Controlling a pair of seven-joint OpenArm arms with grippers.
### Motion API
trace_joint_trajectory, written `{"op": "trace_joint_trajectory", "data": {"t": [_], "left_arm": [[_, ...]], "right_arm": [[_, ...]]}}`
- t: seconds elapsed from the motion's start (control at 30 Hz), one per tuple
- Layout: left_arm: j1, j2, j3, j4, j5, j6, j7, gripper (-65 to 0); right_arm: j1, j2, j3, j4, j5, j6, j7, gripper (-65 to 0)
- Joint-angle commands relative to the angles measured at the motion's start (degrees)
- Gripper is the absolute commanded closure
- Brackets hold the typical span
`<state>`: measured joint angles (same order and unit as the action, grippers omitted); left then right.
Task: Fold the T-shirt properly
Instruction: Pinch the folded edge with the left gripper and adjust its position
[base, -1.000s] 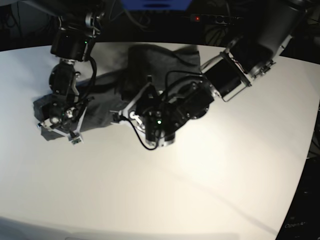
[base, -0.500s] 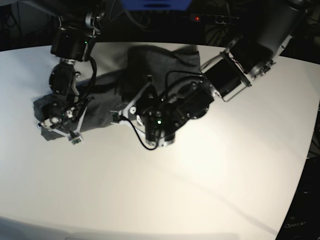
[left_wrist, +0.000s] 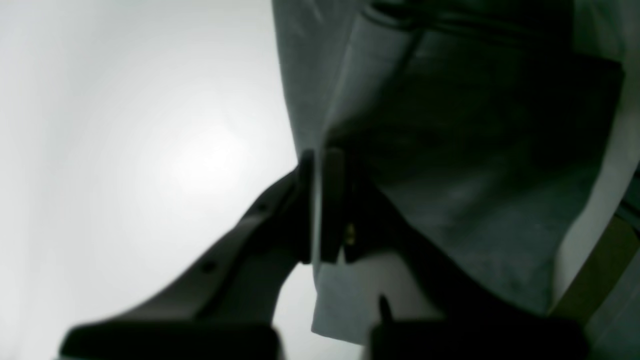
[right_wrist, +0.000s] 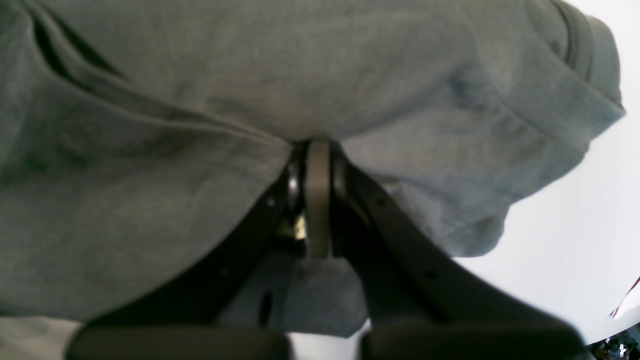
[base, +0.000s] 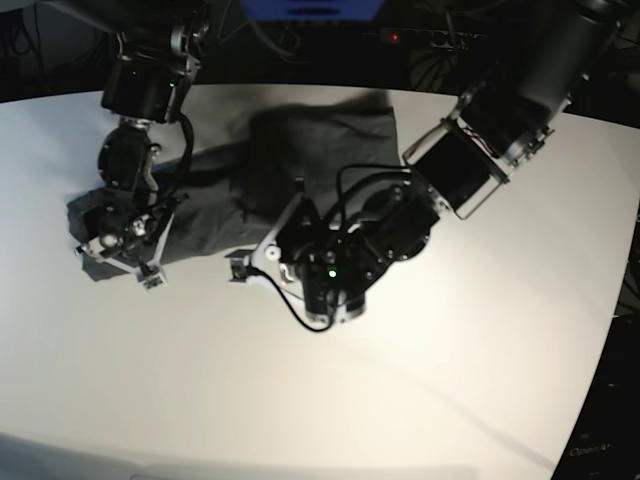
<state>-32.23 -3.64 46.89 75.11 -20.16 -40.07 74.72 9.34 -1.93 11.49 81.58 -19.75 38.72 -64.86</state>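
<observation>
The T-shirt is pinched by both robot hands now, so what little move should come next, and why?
Probably lift both edges slightly together. The left gripper is shut on the T-shirt at its edge, and the right gripper is shut on bunched cloth. The shirt lies rumpled on the table, so raising it a little should free the cloth for folding.

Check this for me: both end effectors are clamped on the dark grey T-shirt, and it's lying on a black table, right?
Not quite: the table is white, not black, as the base view shows. The rest holds: the left end effector and right end effector are each shut on the dark grey T-shirt.
</observation>
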Motion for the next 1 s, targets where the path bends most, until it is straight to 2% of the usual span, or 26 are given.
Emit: {"op": "trace_joint_trajectory", "data": {"t": [0.0, 0.13, 0.3, 0.57, 0.63, 0.77, 0.83, 0.87, 0.97], "left_arm": [[-1.7, 0.6, -0.5, 1.1, -0.1, 0.1, -0.4, -2.3], [-2.8, 0.6, -0.5, 0.3, 0.1, 0.1, -0.6, -2.2], [-2.5, 1.8, -2.2, 0.7, 4.3, 0.1, -0.4, -2.2], [-2.7, 3.4, -2.1, 0.8, 3.9, 0.1, -0.3, -3.1], [-2.8, 3.8, -2.1, 1.0, 3.9, 0.1, 1.0, -8.8], [-2.8, 3.8, -2.3, 1.1, 4.3, 0.1, 2.1, -29.4], [-2.8, 3.8, -2.4, 1.1, 4.4, 0.1, 2.1, -36.6], [-2.8, 3.8, -2.4, 1.1, 4.4, 0.1, 2.1, -38.5], [-2.8, 3.8, -2.1, 0.7, 4.4, 0.1, 2.1, -36.4]], "right_arm": [[-0.8, -1.2, -0.3, -1.1, 4.1, 1.3, 0.0, -0.3], [-0.8, -1.2, -0.3, -1.1, 4.1, 1.3, 0.0, -0.3], [-0.8, -1.2, -0.3, -1.1, 4.1, 1.3, 0.0, -0.3], [-0.7, -1.2, -0.3, -1.1, 4.1, 1.3, 0.0, -0.6], [-0.7, -1.1, -0.3, -1.1, 4.1, 1.3, 0.0, -0.6], [-0.7, -1.1, -0.3, -1.1, 4.1, 1.3, 0.0, -0.6], [-0.7, -1.0, -0.3, -1.1, 4.1, 1.3, 0.0, -0.6], [-0.7, -1.0, -0.3, -1.1, 4.1, 1.3, 0.0, -0.6], [-0.7, -1.0, -0.3, -1.1, 4.1, 1.3, 0.0, -0.6]]}}
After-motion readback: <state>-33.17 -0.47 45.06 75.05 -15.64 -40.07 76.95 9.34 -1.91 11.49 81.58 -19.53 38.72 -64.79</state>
